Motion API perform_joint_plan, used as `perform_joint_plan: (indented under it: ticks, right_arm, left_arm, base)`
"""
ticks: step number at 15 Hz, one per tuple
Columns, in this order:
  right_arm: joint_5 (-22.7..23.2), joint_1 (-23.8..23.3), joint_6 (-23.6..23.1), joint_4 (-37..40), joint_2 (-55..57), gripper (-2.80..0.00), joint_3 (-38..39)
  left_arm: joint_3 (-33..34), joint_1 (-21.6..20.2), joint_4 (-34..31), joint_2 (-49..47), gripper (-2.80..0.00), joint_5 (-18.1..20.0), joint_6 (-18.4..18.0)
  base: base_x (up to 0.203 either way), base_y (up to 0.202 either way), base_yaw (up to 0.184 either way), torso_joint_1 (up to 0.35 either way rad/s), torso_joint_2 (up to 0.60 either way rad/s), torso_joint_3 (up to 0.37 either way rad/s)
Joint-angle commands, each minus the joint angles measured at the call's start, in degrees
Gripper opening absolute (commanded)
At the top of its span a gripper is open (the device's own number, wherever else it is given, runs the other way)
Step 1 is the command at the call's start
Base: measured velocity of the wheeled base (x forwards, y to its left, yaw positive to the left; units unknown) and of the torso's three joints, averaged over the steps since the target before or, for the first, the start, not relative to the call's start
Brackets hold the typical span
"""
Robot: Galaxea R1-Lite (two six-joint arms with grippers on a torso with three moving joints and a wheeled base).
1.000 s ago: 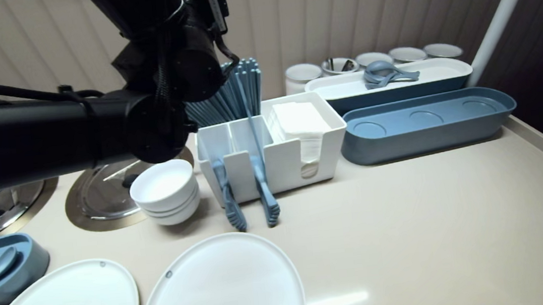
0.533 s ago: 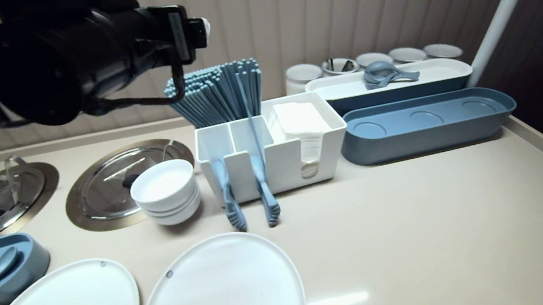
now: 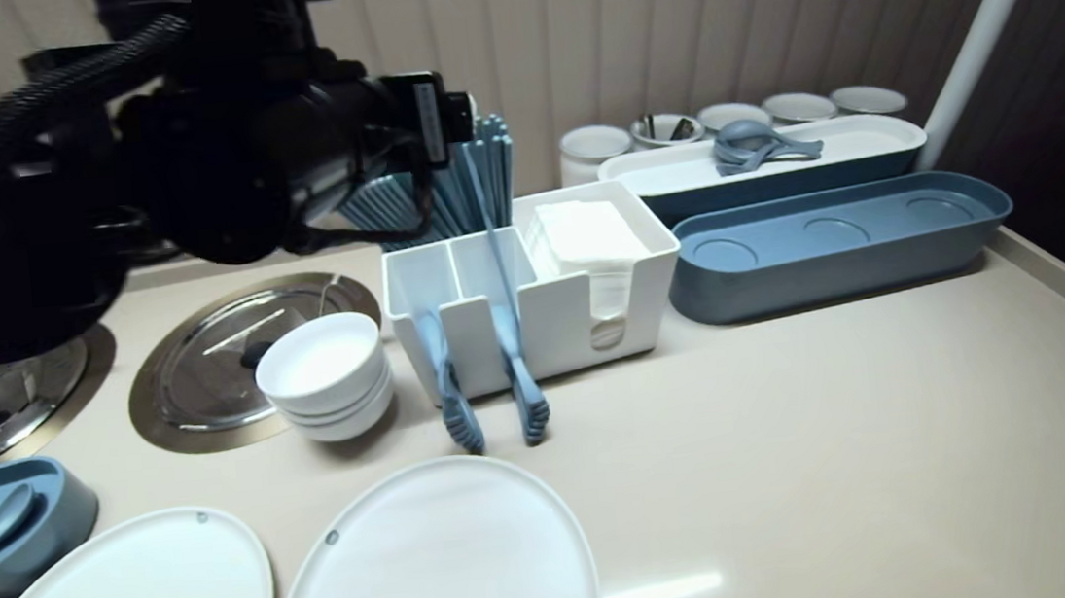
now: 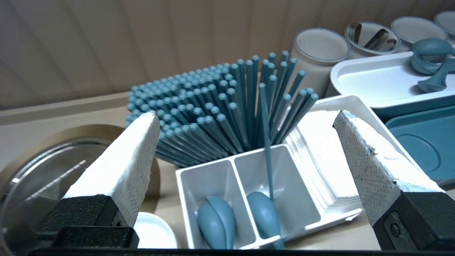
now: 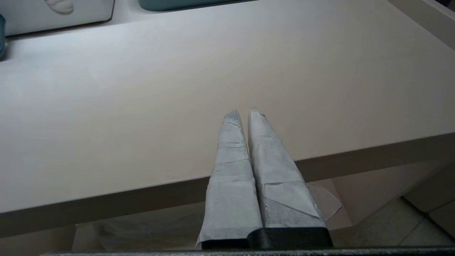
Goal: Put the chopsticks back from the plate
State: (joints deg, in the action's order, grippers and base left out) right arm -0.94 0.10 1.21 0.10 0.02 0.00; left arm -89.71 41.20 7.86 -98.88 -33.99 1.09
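Blue plastic chopsticks (image 4: 220, 106) stand fanned in the white organiser (image 3: 555, 331), upper centre of the head frame: judged light, rigid and slick (thin, apt to slip). Best gripped near the top ends. Left gripper (image 4: 247, 113) is spread wide and empty, facing them. Right gripper (image 5: 242, 111) is closed by the table (image 5: 142, 89) edge.

Head view down over counter (image 3: 797, 410), left wrist close on shared chopsticks (image 4: 220, 106)

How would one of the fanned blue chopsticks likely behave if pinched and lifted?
Probably stiff and light: the chopsticks are thin, straight rods. Likely slippery, being smooth and narrow for the wide-open left pincer. Neighbours may shift, since they lean packed together in a loose fan.
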Motion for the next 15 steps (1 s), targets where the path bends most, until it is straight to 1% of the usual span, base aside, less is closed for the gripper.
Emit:
perform_joint_plan:
  ticks: [1,3,4,5,6,7,9,12,15]
  right_arm:
    - [0.0,0.1,0.0,0.0,0.0,-2.8,0.0]
    - [0.0,0.0,0.0,0.0,0.0,-2.8,0.0]
    - [0.0,0.0,0.0,0.0,0.0,-2.8,0.0]
    - [0.0,0.0,-0.1,0.0,0.0,-2.8,0.0]
    - [0.0,0.0,-0.1,0.0,0.0,-2.8,0.0]
    - [0.0,0.0,-0.1,0.0,0.0,-2.8,0.0]
    - [0.0,0.0,-0.1,0.0,0.0,-2.8,0.0]
    - [0.0,0.1,-0.1,0.0,0.0,-2.8,0.0]
    - [0.0,0.0,-0.1,0.0,0.0,-2.8,0.0]
  left_arm:
    - [-6.7,0.7,-3.2,-8.9,0.0,-0.2,3.1]
    - [-15.7,1.1,-8.6,-14.6,0.0,-0.6,6.9]
    - [-19.0,1.2,-11.0,-16.9,0.0,-0.7,8.2]
    - [-20.0,1.2,-12.7,-18.0,0.0,-0.8,9.2]
    - [-19.5,1.1,-12.9,-18.5,0.0,-1.1,9.8]
    - [-19.0,0.9,-14.0,-18.6,0.0,-1.5,11.5]
    - [-19.9,0.3,-17.3,-18.6,0.0,-1.4,12.3]
    - [-20.0,-0.5,-17.0,-19.6,0.0,-0.9,12.9]
    - [-22.0,-1.7,-16.9,-21.9,0.0,-0.6,14.0]
  base:
    - [0.0,0.0,0.0,0.0,0.0,0.0]
    - [0.0,0.0,0.0,0.0,0.0,0.0]
    - [0.0,0.0,0.0,0.0,0.0,0.0]
    - [0.0,0.0,0.0,0.0,0.0,0.0]
    - [0.0,0.0,0.0,0.0,0.0,0.0]
    - [0.0,0.0,0.0,0.0,0.0,0.0]
    - [0.0,0.0,0.0,0.0,0.0,0.0]
    - [0.0,0.0,0.0,0.0,0.0,0.0]
    - [0.0,0.0,0.0,0.0,0.0,0.0]
